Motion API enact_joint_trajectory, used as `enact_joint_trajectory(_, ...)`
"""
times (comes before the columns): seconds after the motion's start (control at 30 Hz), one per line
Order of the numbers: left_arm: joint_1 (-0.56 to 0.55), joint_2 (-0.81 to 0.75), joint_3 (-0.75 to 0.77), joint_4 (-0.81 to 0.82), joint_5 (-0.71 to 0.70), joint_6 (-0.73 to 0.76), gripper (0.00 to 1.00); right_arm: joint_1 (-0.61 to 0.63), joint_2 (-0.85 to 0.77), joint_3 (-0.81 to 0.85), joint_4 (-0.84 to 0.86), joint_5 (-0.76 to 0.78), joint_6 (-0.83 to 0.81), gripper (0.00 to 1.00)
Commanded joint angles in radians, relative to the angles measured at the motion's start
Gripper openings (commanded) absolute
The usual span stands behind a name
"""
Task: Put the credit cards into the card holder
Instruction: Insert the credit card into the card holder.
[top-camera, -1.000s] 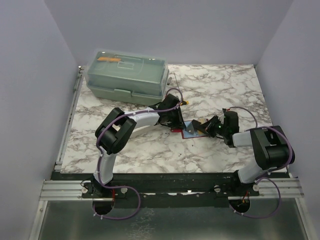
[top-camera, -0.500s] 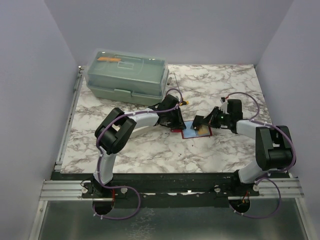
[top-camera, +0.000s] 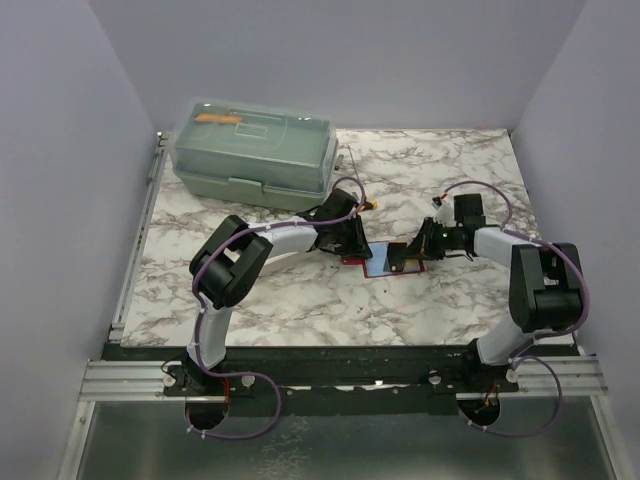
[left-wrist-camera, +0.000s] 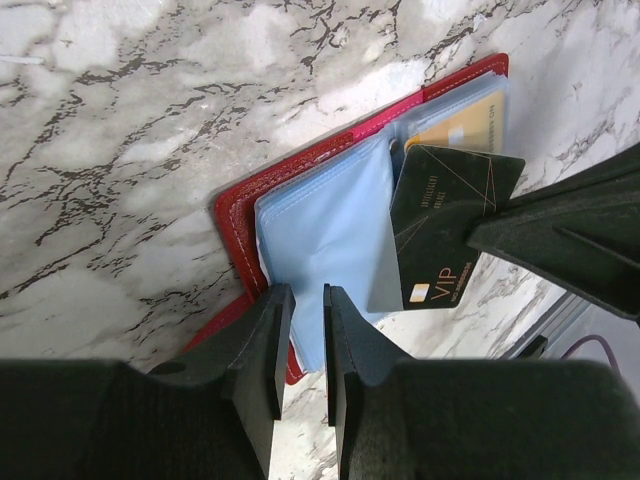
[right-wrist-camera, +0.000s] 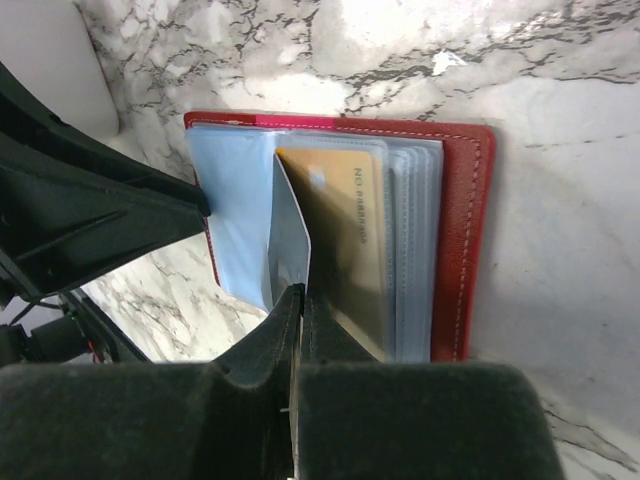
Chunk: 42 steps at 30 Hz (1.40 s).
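Note:
The red card holder (top-camera: 375, 263) lies open on the marble mid-table, its blue-clear sleeves (left-wrist-camera: 325, 225) fanned up. My left gripper (top-camera: 352, 245) is at its near corner, red cover (left-wrist-camera: 235, 215) and sleeve between the narrowly parted jaws (left-wrist-camera: 305, 290). My right gripper (top-camera: 408, 258) is shut on a dark credit card (left-wrist-camera: 445, 225) marked VIP. In the right wrist view this card (right-wrist-camera: 292, 235) shows almost edge-on, and its far end reaches over the sleeves from my fingertips (right-wrist-camera: 302, 290). A gold card (right-wrist-camera: 345, 230) sits in a sleeve of the holder (right-wrist-camera: 470, 230).
A grey-green lidded plastic box (top-camera: 255, 152) stands at the back left of the marble table (top-camera: 450, 170). Lilac walls close in the left, right and back. Both arms meet at the holder, with purple cables looping over each wrist.
The right arm's wrist and forearm have swung toward the back of the table, while its fingers stayed at the holder with the card. The left arm has not moved.

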Motion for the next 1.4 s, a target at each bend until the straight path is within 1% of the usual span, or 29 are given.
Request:
enact_joint_trajectory(0.0, -0.001, 0.005, -0.032, -0.069, 0.014, 0.028, 0.27, -0.032, 0.06, 0.054, -0.136, -0.05, -0.101, 0.0)
enact_joint_trajectory(0.07, -0.002, 0.006, -0.031, -0.07, 0.019, 0.027, 0.27, -0.033, 0.082, 0.088, -0.172, -0.061, -0.125, 0.0)
enact_joint_trajectory(0.33, -0.001, 0.006, -0.026, -0.07, 0.034, 0.015, 0.27, -0.033, 0.194, 0.164, -0.219, -0.151, -0.19, 0.0)
enact_joint_trajectory(0.67, -0.002, 0.001, -0.026, -0.07, 0.033, 0.014, 0.27, -0.033, 0.272, 0.234, -0.297, -0.141, -0.222, 0.0)
enact_joint_trajectory(0.8, -0.002, -0.006, -0.026, -0.07, 0.033, 0.014, 0.27, -0.033, 0.308, 0.27, -0.341, -0.16, -0.251, 0.0)
enact_joint_trajectory(0.97, -0.002, -0.029, -0.032, -0.074, 0.038, 0.009, 0.32, -0.033, 0.342, 0.318, -0.386, -0.161, -0.286, 0.01)
enact_joint_trajectory(1.07, -0.001, -0.053, -0.044, -0.082, 0.027, 0.007, 0.32, -0.033, 0.358, 0.336, -0.403, -0.167, -0.308, 0.02)
enact_joint_trajectory(1.2, -0.001, -0.069, -0.065, -0.096, -0.001, 0.008, 0.26, -0.033, 0.383, 0.353, -0.413, -0.185, -0.318, 0.07)
enact_joint_trajectory(1.3, 0.003, -0.05, -0.076, -0.1, -0.006, 0.004, 0.2, -0.033, 0.408, 0.366, -0.409, -0.217, -0.318, 0.07)
enact_joint_trajectory(1.37, 0.003, -0.04, -0.081, -0.1, -0.013, 0.002, 0.18, -0.033, 0.422, 0.374, -0.413, -0.235, -0.355, 0.07)
